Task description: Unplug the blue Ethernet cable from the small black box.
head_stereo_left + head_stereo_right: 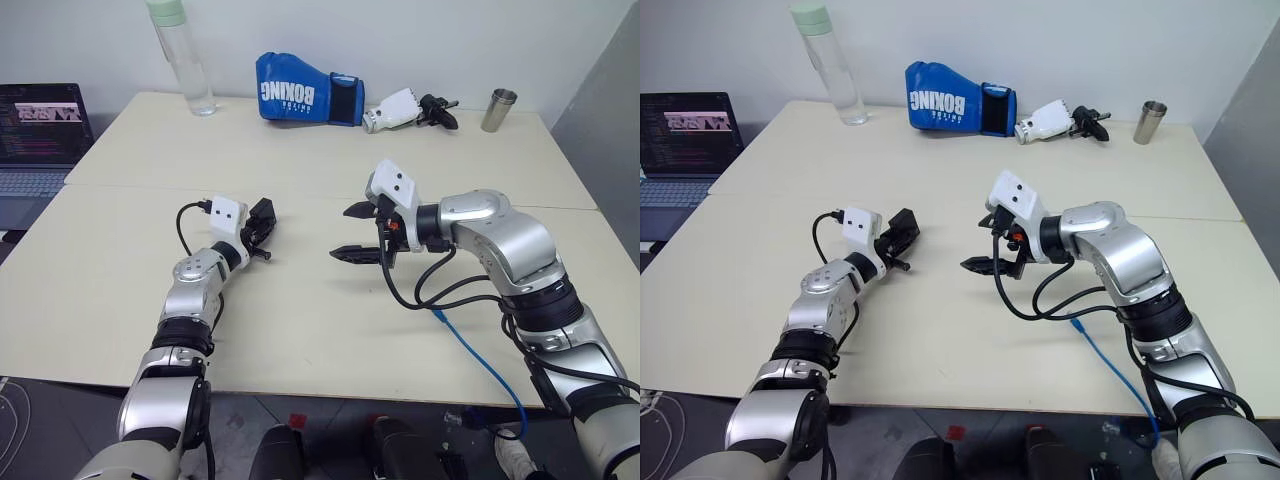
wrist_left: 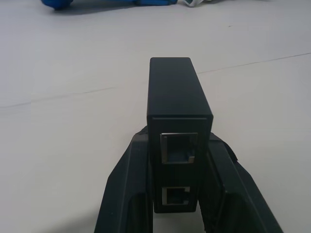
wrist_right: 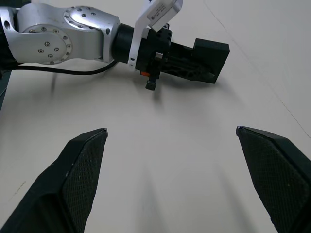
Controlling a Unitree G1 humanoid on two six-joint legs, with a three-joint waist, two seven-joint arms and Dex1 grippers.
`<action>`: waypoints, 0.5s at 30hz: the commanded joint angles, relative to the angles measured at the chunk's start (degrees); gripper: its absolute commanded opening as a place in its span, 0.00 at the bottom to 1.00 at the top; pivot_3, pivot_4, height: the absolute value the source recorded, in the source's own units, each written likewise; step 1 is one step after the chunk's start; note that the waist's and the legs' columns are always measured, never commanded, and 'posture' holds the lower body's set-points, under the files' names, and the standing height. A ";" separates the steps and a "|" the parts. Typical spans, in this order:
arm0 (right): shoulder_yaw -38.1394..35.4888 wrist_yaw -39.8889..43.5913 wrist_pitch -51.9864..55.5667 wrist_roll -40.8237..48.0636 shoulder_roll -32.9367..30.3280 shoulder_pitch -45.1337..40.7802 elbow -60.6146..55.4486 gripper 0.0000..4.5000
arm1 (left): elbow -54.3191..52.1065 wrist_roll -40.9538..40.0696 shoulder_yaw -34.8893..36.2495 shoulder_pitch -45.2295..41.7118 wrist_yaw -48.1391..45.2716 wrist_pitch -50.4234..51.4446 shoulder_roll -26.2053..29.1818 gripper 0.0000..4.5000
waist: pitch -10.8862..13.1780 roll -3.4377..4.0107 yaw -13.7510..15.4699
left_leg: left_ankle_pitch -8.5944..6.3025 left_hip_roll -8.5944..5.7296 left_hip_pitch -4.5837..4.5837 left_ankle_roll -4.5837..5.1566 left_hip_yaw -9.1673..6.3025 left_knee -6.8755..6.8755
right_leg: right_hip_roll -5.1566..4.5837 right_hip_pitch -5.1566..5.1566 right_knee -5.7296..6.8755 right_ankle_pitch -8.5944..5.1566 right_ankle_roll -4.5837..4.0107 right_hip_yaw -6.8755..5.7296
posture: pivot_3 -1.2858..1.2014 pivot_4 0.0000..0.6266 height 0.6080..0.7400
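Note:
My left gripper (image 1: 263,232) is shut on the small black box (image 1: 262,214) and holds it level just above the cream table. In the left wrist view the box (image 2: 177,104) sits between both fingers (image 2: 131,184), and its two ports face the camera with nothing plugged in. The blue Ethernet cable (image 1: 482,358) lies loose on the table under my right arm, its plug end (image 1: 441,316) apart from the box, and it runs off the front edge. My right gripper (image 1: 354,233) hangs open and empty a short way right of the box, pointing toward it (image 3: 212,54).
A blue boxing glove (image 1: 300,94), a clear bottle (image 1: 186,62), a white-and-black device (image 1: 404,109) and a metal cup (image 1: 498,110) stand along the far side of the table (image 1: 300,330). A laptop (image 1: 40,135) sits off the left edge.

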 commanded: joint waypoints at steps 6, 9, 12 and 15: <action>0.01 0.40 -0.10 -0.25 -1.13 -1.11 -2.25 1.00 | -0.09 0.06 1.37 -0.51 -0.48 -2.97 0.17 0.65 | 0.00 0.00 0.00 | 0.01 0.03 -0.07 -0.01 -0.15 0.00 | -0.01 0.01 0.00 0.00 -0.01 -0.26 | 0.52 0.24 1.00; -0.02 0.44 0.07 -0.18 -1.23 -1.06 -2.42 1.00 | -1.61 -0.25 1.53 0.27 -0.85 -2.60 0.33 0.78 | 0.00 0.00 0.00 | 0.01 0.03 -0.09 -0.02 -0.18 0.00 | -0.01 0.01 0.00 0.00 -0.01 -0.30 | 0.52 0.24 1.00; -0.08 0.44 0.22 -0.13 -1.28 -1.08 -2.48 1.00 | -3.96 -0.22 1.38 1.58 -1.18 -2.14 0.76 0.92 | 0.00 0.00 -0.02 | 0.01 0.03 -0.11 -0.02 -0.20 0.00 | -0.03 0.01 0.00 0.00 -0.01 -0.32 | 0.52 0.24 1.00; -0.15 0.37 0.45 -0.07 -1.39 -0.97 -2.80 1.00 | -7.88 -0.06 1.01 3.81 -1.59 -1.22 1.39 1.00 | 0.00 0.00 -0.04 | 0.02 0.05 -0.12 -0.03 -0.21 0.00 | -0.04 0.01 0.00 0.00 -0.01 -0.33 | 0.52 0.24 1.00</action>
